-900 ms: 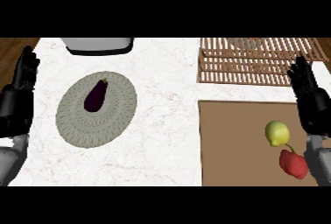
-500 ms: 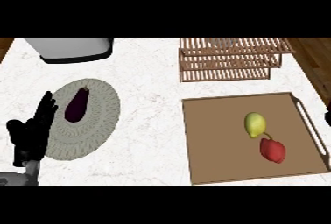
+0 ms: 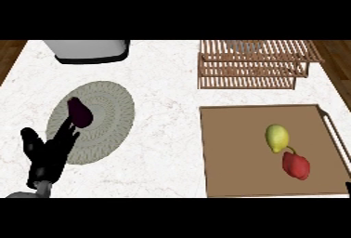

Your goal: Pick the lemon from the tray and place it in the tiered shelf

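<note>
Lemon (image 3: 276, 137) lies in brown tray (image 3: 233, 153), touching red pepper (image 3: 296, 165) just below it. Wooden tiered shelf (image 3: 252, 64) stands behind tray on white counter (image 3: 165, 93). Left hand (image 3: 47, 155) at lower left, fingers straight, touching the eggplant. Right hand barely in view at right edge. No readable writing.

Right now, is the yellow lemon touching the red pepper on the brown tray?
Cannot tell. In the head view the yellow lemon and the red pepper meet at the pepper's stem with no visible gap, but overlap from above could hide one.
</note>
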`<state>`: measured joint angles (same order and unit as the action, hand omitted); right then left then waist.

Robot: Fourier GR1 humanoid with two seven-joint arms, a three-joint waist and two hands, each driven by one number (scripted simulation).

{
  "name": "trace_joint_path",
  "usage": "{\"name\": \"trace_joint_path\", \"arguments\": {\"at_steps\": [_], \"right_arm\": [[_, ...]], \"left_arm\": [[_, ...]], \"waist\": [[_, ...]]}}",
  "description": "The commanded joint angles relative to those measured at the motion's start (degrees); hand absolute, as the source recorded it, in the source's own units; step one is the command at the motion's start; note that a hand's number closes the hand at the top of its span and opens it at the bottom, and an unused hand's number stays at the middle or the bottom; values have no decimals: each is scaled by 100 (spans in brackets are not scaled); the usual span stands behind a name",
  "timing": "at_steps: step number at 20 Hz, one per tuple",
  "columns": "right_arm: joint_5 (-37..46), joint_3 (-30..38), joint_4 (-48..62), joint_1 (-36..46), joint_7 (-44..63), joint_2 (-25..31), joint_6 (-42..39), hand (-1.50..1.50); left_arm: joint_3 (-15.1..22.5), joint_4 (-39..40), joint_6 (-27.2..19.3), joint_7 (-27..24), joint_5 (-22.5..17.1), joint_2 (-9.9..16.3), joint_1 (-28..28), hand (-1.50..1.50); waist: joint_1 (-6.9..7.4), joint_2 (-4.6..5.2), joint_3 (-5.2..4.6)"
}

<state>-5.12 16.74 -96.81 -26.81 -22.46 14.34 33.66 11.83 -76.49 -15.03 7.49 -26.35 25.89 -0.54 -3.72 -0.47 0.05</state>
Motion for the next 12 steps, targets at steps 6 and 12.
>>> {"name": "trace_joint_path", "arguments": {"at_steps": [6, 12], "right_arm": [[846, -1024, -2235, -2294, 492, -264, -443, -150], [2590, -1710, -3274, -2213, 2983, -16, 1, -150]], "left_arm": [[127, -101, 208, 401, 58, -112, -177, 0], [199, -112, 241, 523, 131, -218, -330, 0]], "waist": [[295, 48, -16], [489, 116, -26]]}}
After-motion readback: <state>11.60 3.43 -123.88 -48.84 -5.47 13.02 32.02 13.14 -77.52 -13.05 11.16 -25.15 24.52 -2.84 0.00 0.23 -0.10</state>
